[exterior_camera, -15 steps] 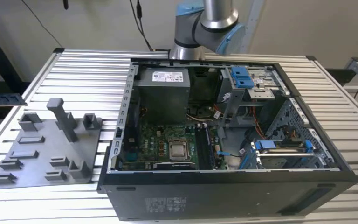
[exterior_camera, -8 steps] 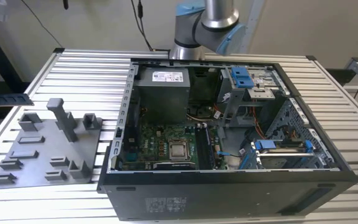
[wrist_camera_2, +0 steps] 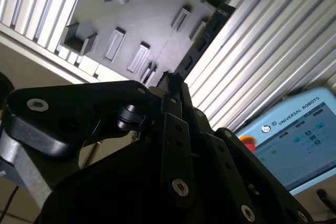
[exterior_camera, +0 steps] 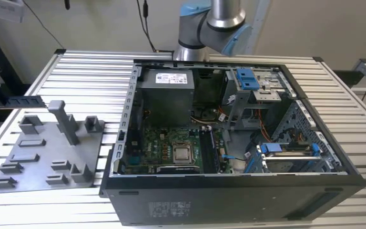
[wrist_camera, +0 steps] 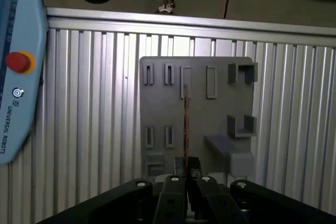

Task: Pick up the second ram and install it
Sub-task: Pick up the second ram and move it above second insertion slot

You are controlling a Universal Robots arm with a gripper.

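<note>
My gripper (wrist_camera: 186,170) is shut on the second ram (wrist_camera: 185,124), a long thin dark stick seen edge-on in the first wrist view, reaching out from the fingertips. In the second wrist view the ram (wrist_camera_2: 202,45) shows its flat dark side, sticking out past the gripper (wrist_camera_2: 170,85). The stick hangs in the air above the grey fixture plate (wrist_camera: 205,82), well clear of its blocks. In the exterior view, the black memory slots (exterior_camera: 211,150) lie on the motherboard inside the open computer case (exterior_camera: 234,200).
The grey fixture plate (exterior_camera: 43,157) with upright blocks lies on the slatted metal table (exterior_camera: 87,71) at the exterior view's left of the case. A teach pendant (wrist_camera: 16,77) with a red button lies beside the plate. The arm (exterior_camera: 211,24) rises behind the case.
</note>
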